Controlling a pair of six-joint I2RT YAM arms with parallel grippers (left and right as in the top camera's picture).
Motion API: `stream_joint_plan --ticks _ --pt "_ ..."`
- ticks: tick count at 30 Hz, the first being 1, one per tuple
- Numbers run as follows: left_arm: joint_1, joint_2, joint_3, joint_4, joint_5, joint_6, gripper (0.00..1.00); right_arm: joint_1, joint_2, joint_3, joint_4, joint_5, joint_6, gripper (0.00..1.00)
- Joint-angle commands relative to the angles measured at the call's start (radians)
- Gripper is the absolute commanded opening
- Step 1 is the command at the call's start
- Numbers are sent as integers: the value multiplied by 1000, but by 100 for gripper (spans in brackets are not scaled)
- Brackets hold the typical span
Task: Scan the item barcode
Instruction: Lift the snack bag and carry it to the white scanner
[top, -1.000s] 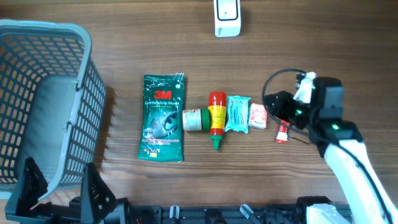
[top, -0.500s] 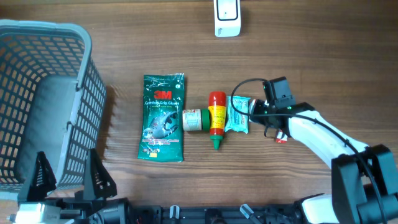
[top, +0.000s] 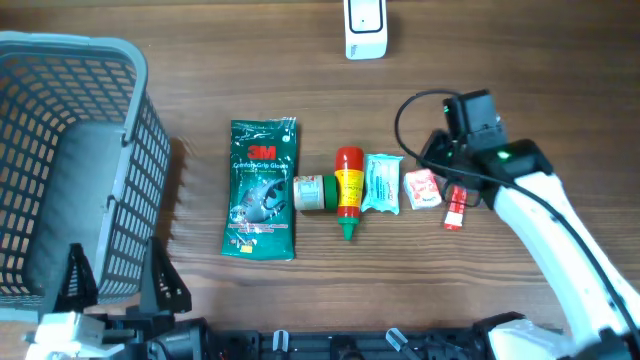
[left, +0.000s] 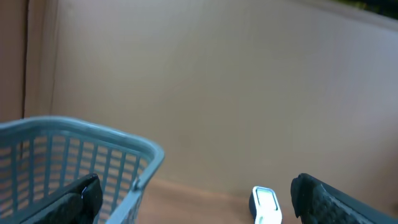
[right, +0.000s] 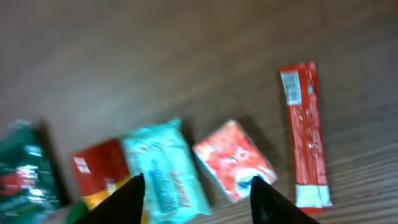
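Poised for pick-up with the right gripper (right: 198, 190) partly open and empty above the red packet (right: 235, 158) on the table (top: 500, 60) beside the teal sachet (right: 165, 168); calls for lowering to straddle and pinch it

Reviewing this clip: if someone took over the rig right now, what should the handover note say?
Left gripper: open, holding nothing, raised high beside the basket.
Right gripper: open, holding nothing, hovering above the small red pack and teal packet.
Items: glove pack, small jar, red bottle, teal packet, small red pack and red stick sachet lie in a row on the table; the white scanner stands at the far edge.
Done: nothing lifted or scanned, as far as shown.
Left: grasp an item and present its barcode to the scanner.
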Motion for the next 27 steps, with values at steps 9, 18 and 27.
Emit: stream_joint_plan --ticks 9,18,27 --pt "-4 -3 -2 -200 -3 -6 100 96 136 -41 29 102 -154 71" --pt "-4 -3 -2 -244 -3 -5 100 158 388 -41 3 181 -134 57" --pt "-4 -3 -2 -260 -3 -6 100 158 470 -41 21 218 -98 48"
